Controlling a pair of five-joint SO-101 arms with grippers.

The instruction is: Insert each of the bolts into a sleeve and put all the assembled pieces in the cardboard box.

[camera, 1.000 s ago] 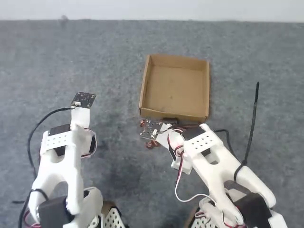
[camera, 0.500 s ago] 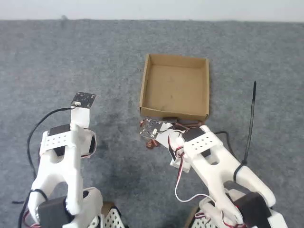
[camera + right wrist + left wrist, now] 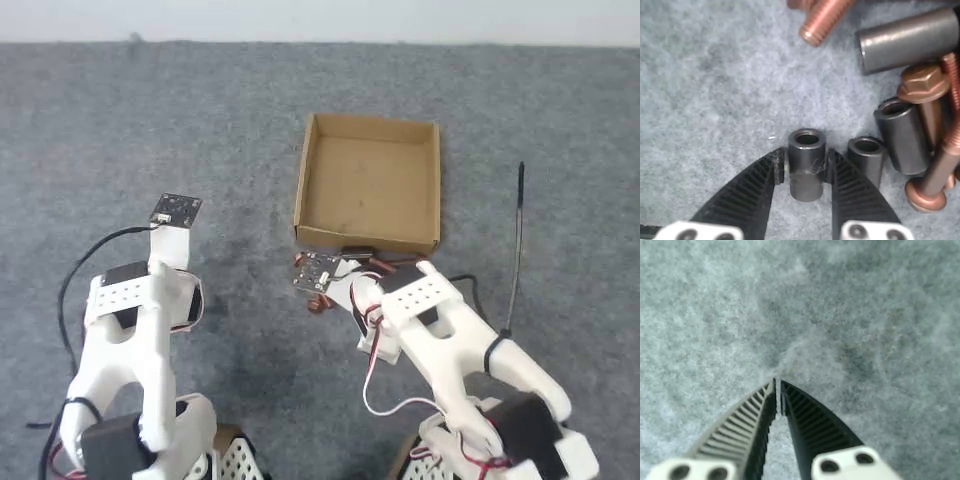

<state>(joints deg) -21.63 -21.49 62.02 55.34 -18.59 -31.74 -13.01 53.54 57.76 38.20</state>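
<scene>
The right tool (image 3: 806,160) has one sleeve (image 3: 806,172) upright between its jaws, which are still closing around it. A second sleeve (image 3: 867,156) stands just beside it, with more sleeves (image 3: 902,132) and bolts (image 3: 924,84) heaped past that. The cardboard box (image 3: 303,190) sits on the counter (image 3: 150,120) just beyond the tool.

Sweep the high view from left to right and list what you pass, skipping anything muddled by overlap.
left arm → cardboard box → black cable tie. Left out: the bolts and the right arm, which overlap the box's span.
</scene>
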